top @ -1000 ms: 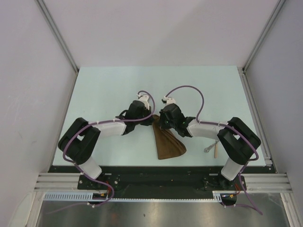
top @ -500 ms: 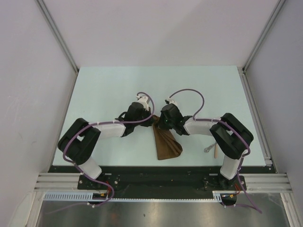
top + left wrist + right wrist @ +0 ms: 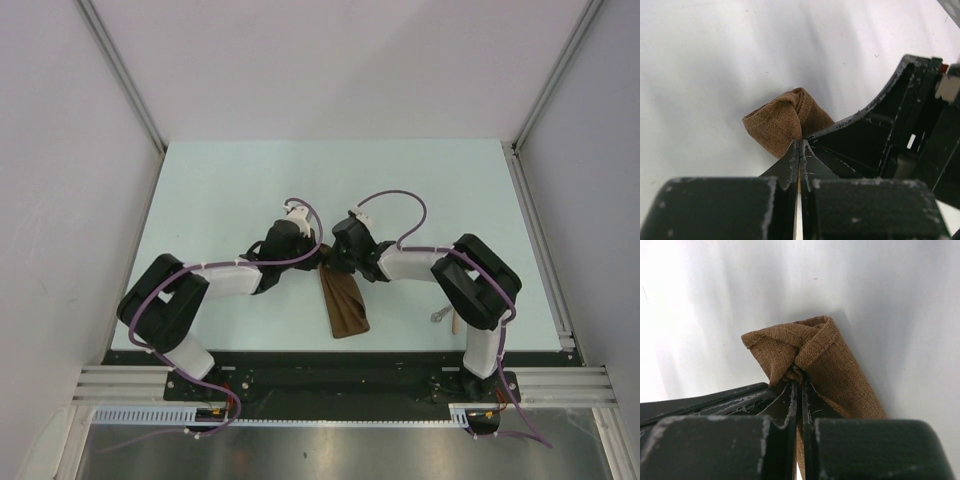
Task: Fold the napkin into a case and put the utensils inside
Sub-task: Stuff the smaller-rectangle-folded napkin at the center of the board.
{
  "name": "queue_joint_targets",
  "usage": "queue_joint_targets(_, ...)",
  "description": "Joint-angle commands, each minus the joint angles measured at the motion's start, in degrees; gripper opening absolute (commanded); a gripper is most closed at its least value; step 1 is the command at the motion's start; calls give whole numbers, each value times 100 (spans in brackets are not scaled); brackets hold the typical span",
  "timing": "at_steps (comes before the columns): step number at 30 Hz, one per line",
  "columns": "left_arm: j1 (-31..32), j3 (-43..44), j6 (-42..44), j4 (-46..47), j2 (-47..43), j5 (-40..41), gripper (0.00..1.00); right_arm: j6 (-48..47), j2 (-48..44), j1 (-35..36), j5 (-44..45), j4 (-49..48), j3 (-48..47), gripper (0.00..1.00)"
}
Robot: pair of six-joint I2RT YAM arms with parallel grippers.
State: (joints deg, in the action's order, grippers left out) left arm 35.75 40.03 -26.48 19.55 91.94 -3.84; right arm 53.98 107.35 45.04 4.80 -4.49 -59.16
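Closest to the arm bases, the utensils [image 3: 446, 317] are lying at the front edge of the table [image 3: 230, 180], just beside the right arm and well apart from the napkin [image 3: 344, 308]. The napkin is trailing as a narrow bunched strip from near that edge toward the middle. There the left gripper [image 3: 799, 146] is pinching one corner with its jaws fully closed, and the right gripper [image 3: 797, 384] is clamping the neighbouring corner likewise. The folding step appears to be in hand. The next move is calling for the right gripper to let go, with the cloth still bunched.
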Motion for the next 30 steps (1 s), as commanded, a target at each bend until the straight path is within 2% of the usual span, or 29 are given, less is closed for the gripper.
queue_joint_targets(1,20,93,-50,224,-273,76,0,-123,-118,295,828,-289,88,0)
queue_joint_targets(11,20,-127,-499,392,-18,-232,0,-89,-171,366,1506,-1606,457,0)
queue_joint_targets(16,11,-127,-490,365,8,-232,0,-728,-162,374,1603,-2468,642,0)
queue_joint_targets(20,3,-74,-499,330,148,-232,0,-1275,-179,313,1235,-2881,756,2)
queue_joint_targets(25,-103,66,-472,242,315,-293,0,-1653,-276,216,367,-2592,756,16)
queue_joint_targets(27,-147,58,-455,242,307,-320,0,-1679,-337,216,312,-2303,748,25)
queue_joint_targets(30,-208,66,-411,207,254,-328,0,-1697,-434,190,109,-2065,800,32)
